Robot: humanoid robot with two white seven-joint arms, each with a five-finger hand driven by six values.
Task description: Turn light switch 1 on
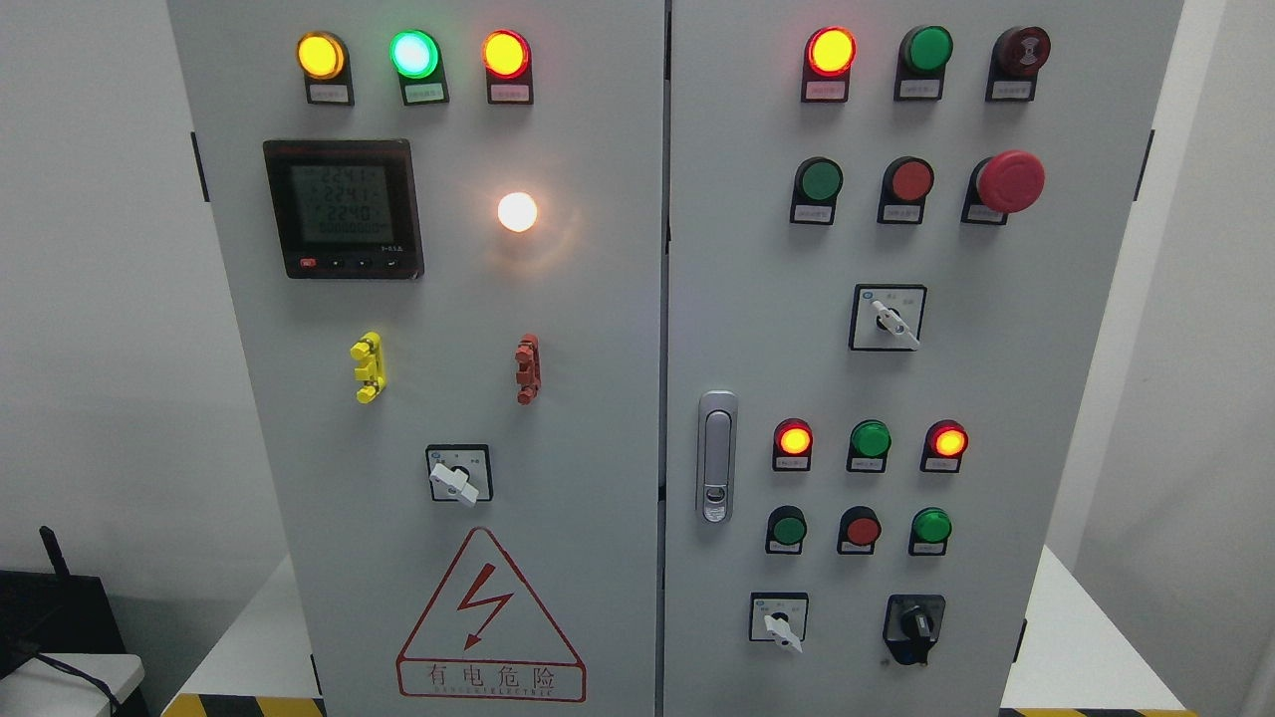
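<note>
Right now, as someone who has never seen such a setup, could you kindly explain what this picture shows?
This is the view from a camera on a humanoid robot's head, facing a grey electrical cabinet with two doors. Neither robot hand is in view, so nothing is held. The left door carries three lit lamps, a digital meter, a glowing white light, a rotary switch and a warning triangle. The right door has lamps, push buttons, a red emergency stop button, rotary switches and a door handle.
</note>
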